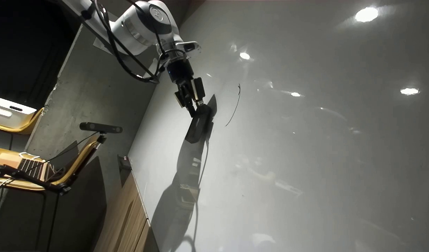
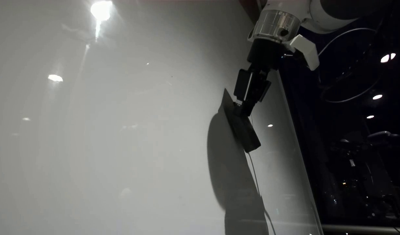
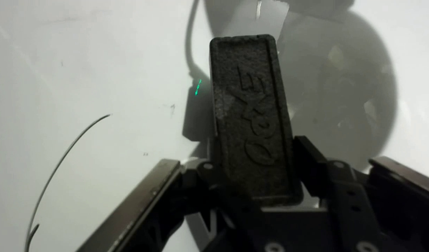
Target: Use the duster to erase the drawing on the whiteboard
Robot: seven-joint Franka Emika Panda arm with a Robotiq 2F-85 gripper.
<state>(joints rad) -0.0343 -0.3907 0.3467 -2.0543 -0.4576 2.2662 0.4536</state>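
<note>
The whiteboard (image 1: 323, 164) fills most of both exterior views, a glossy pale sheet with bright reflections (image 1: 366, 14) and a broad shadow (image 1: 172, 206). In an exterior view a grey wall (image 1: 106, 80) meets it, with a wood-grained panel (image 1: 111, 227) lower down, a yellow chair (image 1: 82, 155) carrying a laptop (image 1: 30, 168), and a dark bar-shaped camera (image 1: 100, 127) on a stand (image 1: 102, 139). In an exterior view a dark area (image 2: 346, 127) dotted with small lights (image 2: 377, 97) lies past the whiteboard's edge. The pincer (image 3: 258, 154) is clamped on the duster (image 3: 247, 101) by its long sides, near one end; the duster is close to the whiteboard, though whether they touch I cannot tell. Only the wrist view shows lettering (image 3: 256, 115) on the duster's face and a green glint (image 3: 198, 87) beside it. The drawing (image 1: 237, 105), a thin dark curve with a short hook, is on the whiteboard, apart from the duster; it shows in an exterior view and in the wrist view.
</note>
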